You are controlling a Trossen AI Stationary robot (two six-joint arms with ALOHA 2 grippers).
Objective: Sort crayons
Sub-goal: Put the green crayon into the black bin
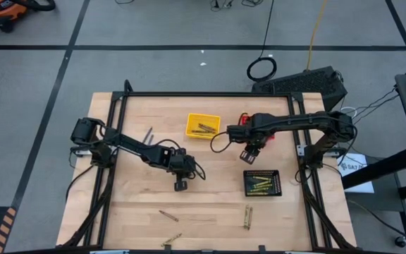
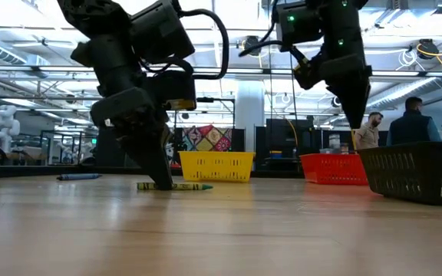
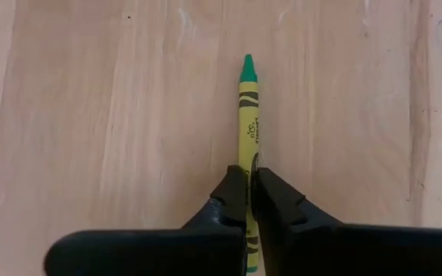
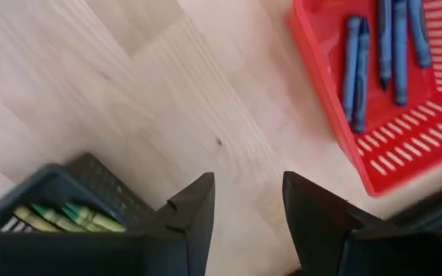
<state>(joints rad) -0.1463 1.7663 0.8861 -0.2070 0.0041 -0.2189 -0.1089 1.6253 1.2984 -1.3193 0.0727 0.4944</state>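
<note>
My left gripper (image 1: pixel 180 185) is down on the table at mid-left, shut on a yellow-green crayon with a green tip (image 3: pixel 249 115), which also shows in the low view (image 2: pixel 183 186). My right gripper (image 4: pixel 248 207) is open and empty. It hangs above the table (image 2: pixel 355 107) between the red basket (image 4: pixel 374 165), which holds several blue crayons (image 4: pixel 357 69), and the black basket (image 4: pixel 67 180), which holds yellow-green crayons (image 4: pixel 67 216). The yellow basket (image 1: pixel 203 125) stands at the far middle with crayons in it. My left gripper pinches the crayon's two long sides (image 3: pixel 248 165) between its two fingers, back from the green tip and toward the blunt end. The fingers come from above, pointing down. The crayon lies flat on the table (image 2: pixel 198 186).
Loose crayons lie on the table: two dark ones (image 1: pixel 149 135) at the far left, a brown one (image 1: pixel 168 215) and olive ones (image 1: pixel 247 217) (image 1: pixel 171 240) near the front edge. People stand in the room beyond the table (image 2: pixel 417 123).
</note>
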